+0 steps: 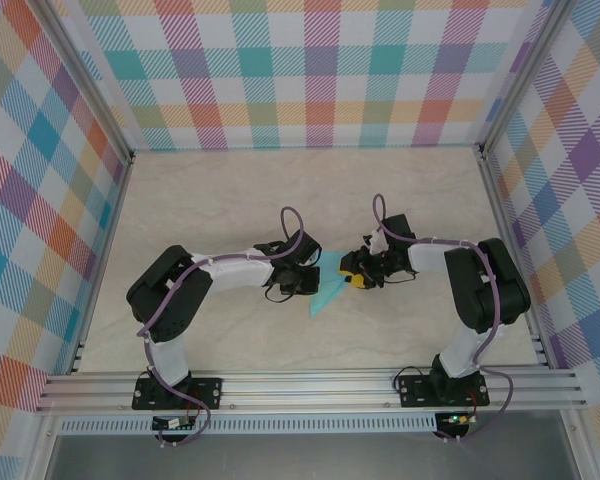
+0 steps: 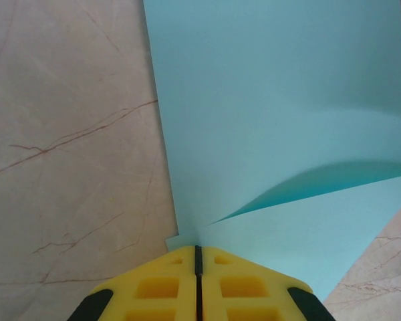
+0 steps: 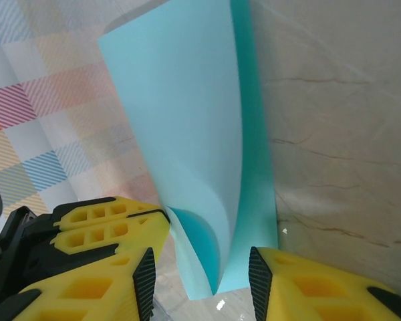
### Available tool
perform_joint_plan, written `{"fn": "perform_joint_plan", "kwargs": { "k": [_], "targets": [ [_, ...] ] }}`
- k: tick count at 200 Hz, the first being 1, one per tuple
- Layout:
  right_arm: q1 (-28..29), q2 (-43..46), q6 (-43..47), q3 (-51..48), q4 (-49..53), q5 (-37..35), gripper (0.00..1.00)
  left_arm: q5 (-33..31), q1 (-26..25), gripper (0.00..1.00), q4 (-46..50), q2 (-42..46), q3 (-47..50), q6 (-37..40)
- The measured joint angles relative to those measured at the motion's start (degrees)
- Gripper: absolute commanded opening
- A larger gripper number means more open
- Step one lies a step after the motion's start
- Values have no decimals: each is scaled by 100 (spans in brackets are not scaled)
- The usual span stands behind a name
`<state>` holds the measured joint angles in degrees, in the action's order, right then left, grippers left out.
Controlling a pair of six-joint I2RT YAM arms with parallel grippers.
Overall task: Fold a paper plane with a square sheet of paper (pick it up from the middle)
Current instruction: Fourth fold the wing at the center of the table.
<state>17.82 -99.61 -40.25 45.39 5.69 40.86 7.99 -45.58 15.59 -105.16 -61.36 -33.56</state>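
The square sheet of paper (image 1: 329,292) is light teal and folded over, lying on the marble table between the two arms. My left gripper (image 2: 198,251) is shut on the paper (image 2: 274,114) at its near corner, where the two layers meet. From there the layers spread apart upward and to the right. My right gripper (image 3: 202,284) is open and straddles the folded end of the paper (image 3: 187,120). The paper curls between the black pads (image 3: 144,281), close to the right one. In the top view the left gripper (image 1: 306,275) and the right gripper (image 1: 355,273) face each other closely.
The left gripper's yellow fingers (image 3: 113,217) sit just left of the paper in the right wrist view. Plaid walls (image 1: 310,70) close in the marble table (image 1: 230,190) on three sides. An aluminium rail (image 1: 310,385) runs along the near edge.
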Motion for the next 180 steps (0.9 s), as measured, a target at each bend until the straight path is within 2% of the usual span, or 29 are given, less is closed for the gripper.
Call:
{"fn": "perform_joint_plan", "kwargs": {
  "k": [33,64,99,128,153,180],
  "targets": [
    [94,-7,9,17,-9,111,43,-2,0,9,-2,0,0,0],
    [236,-118,87,160,4,173,35,2,0,12,-9,0,0,0],
    [337,-205,197,273,68,164,25,4,0,26,-66,118,9,2],
    [356,-221,221,275,149,164,20,-63,-35,39,-66,691,107,2],
    [358,-223,221,280,179,164,18,-424,-284,44,31,1126,140,-4],
    [358,-223,221,313,219,166,17,-911,-839,48,260,1169,146,-61]
  ]
}}
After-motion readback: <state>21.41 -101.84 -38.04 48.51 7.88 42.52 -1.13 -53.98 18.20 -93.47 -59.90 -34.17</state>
